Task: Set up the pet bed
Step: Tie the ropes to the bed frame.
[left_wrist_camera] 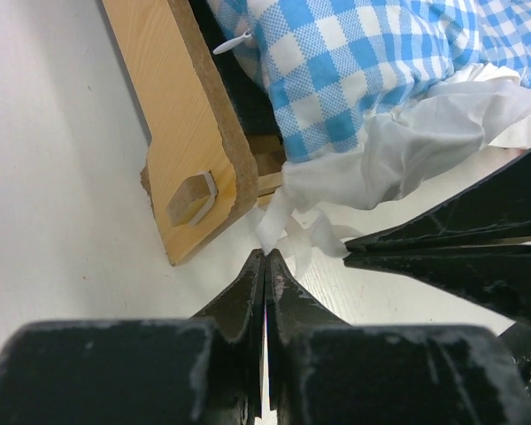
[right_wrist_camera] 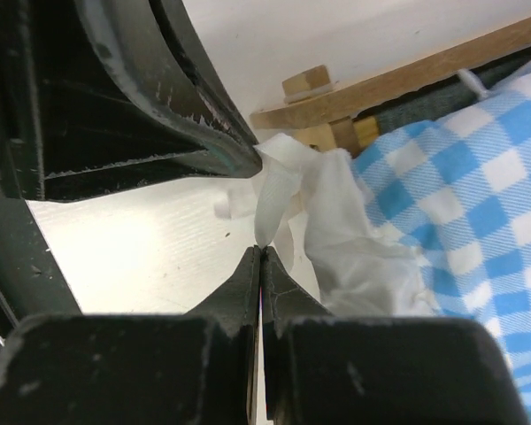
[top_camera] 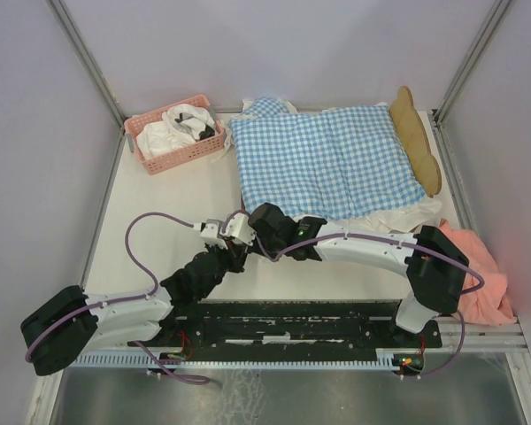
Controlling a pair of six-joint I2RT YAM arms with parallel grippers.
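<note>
While both arms are reaching in from the near edge of the table (top_camera: pixel 159 204), a crumpled pink cloth (top_camera: pixel 482 274) is lying off the near right corner of the pet bed (top_camera: pixel 416 133), beside the base of the right arm. The two wrists are meeting at the near left corner of the pet bed, almost touching each other.

The left gripper (left_wrist_camera: pixel 265 257) is keeping its fingers pressed fully together. Its tips are touching a white tie (left_wrist_camera: pixel 279 232) that is hanging below that corner of the pet bed, but I cannot tell if they are really pinching it. The right gripper (right_wrist_camera: pixel 262 251) is also showing fingers pressed together, and here the thin end of the white tie is running straight into the tips, so it is being pinched.

Just behind the fingers, the light wooden rail of the pet bed is ending in a rounded piece with a hexagonal bolt head (left_wrist_camera: pixel 190 199).

The pet bed is standing on the far half of the table, with its wavy headboard at the right end. Blue-white gingham bedding (top_camera: pixel 319 159) is covering nearly all of the pet bed, and white lining is spilling over its near side.

Beyond the far left corner of the pet bed, apart from it, a pink basket (top_camera: pixel 173 133) is holding white cloths.
</note>
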